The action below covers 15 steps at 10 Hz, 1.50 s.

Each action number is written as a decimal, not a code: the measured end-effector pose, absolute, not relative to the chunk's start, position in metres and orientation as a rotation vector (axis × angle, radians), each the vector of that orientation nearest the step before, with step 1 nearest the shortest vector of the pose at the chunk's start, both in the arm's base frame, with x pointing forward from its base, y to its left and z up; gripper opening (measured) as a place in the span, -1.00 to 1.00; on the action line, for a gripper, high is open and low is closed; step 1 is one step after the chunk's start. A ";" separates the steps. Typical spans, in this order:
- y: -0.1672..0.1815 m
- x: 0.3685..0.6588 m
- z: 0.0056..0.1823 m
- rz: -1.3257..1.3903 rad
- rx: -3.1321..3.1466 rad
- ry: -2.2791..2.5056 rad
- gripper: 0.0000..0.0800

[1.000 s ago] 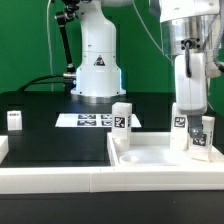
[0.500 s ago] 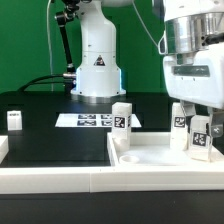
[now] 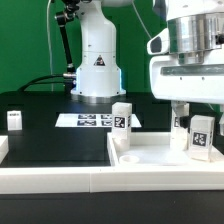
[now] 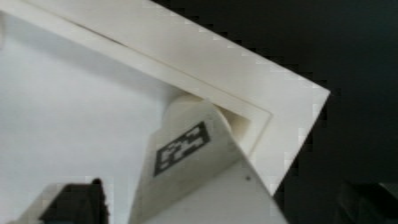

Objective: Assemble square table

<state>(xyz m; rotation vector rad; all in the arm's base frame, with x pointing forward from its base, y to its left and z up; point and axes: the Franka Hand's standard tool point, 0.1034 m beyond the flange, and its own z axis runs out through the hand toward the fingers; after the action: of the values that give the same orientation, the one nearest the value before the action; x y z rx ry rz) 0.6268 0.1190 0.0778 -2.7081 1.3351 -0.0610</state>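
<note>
The square table's white tray-like top (image 3: 150,158) lies at the front on the exterior view's right. One tagged white leg (image 3: 201,136) stands in its right corner, with another leg (image 3: 180,122) partly hidden just behind it. A further leg (image 3: 121,116) stands at the tray's back left corner. My gripper (image 3: 195,106) hangs open just above the right-hand legs and holds nothing. In the wrist view the tray's rim (image 4: 249,70) forms a corner, the tagged leg (image 4: 183,148) stands inside it, and the gripper (image 4: 228,205) has its dark fingers (image 4: 71,202) apart on either side of the leg.
A loose tagged leg (image 3: 14,120) lies on the black surface at the exterior view's far left. The marker board (image 3: 88,120) lies flat in front of the arm's white base (image 3: 97,62). A long white rail (image 3: 55,172) borders the front edge.
The gripper has opened wider over the right-hand leg, which stays standing in the tray's corner. Nothing else has moved.
</note>
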 end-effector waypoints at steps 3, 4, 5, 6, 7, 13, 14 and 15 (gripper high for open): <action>0.119 0.627 0.080 -0.063 -2.872 1.042 0.62; 0.119 0.627 0.080 -0.069 -2.927 0.927 0.62; 0.119 0.627 0.080 -0.074 -2.963 0.825 0.62; 0.118 0.627 0.080 -0.076 -2.973 0.789 0.62; 0.118 0.627 0.080 -0.076 -2.975 0.781 0.57; 0.117 0.627 0.080 -0.075 -2.964 0.819 -0.28; 0.118 0.627 0.080 -0.073 -2.955 0.846 -0.28; 0.117 0.627 0.080 -0.067 -2.903 1.002 -0.28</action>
<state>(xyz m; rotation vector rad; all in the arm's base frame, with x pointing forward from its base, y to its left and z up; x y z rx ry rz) 0.6267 0.1171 0.0796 -2.9029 1.0021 -0.0672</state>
